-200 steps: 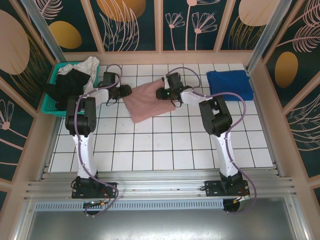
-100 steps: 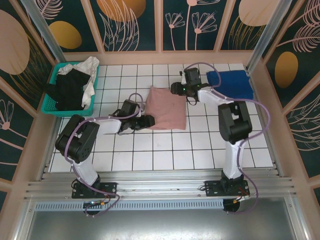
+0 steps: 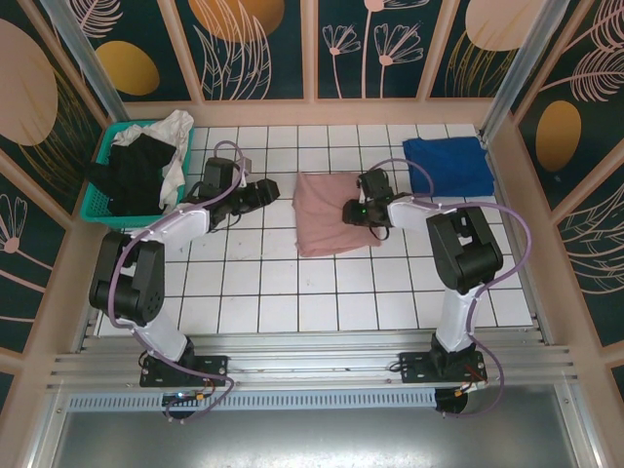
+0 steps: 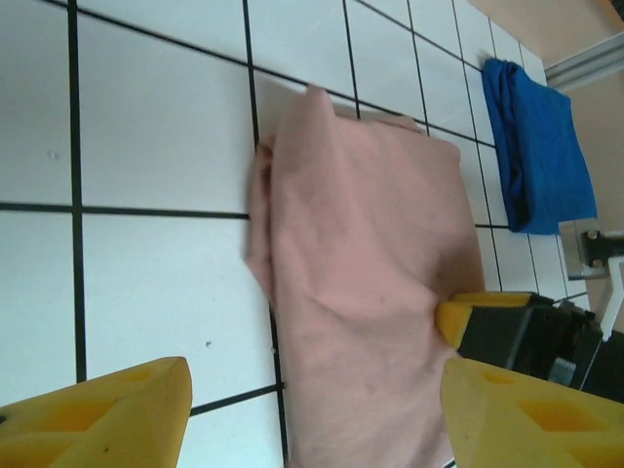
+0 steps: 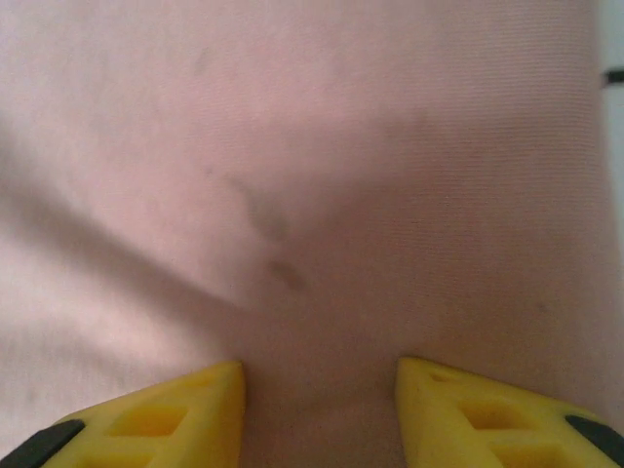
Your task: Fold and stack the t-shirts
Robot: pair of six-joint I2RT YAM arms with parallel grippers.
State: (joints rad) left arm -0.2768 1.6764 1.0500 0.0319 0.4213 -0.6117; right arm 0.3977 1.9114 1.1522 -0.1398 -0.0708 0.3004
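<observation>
While the pink tee (image 3: 327,214) lies folded on the counter (image 3: 292,283), the right tool (image 3: 353,211) rests on its right edge, slightly parted. The left tool (image 3: 268,189), spread wide, is just left of it, apart.

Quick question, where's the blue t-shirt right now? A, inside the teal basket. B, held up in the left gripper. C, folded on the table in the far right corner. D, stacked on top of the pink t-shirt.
C: the blue t-shirt lies folded on the table in the far right corner, apart from the pink t-shirt.
</observation>
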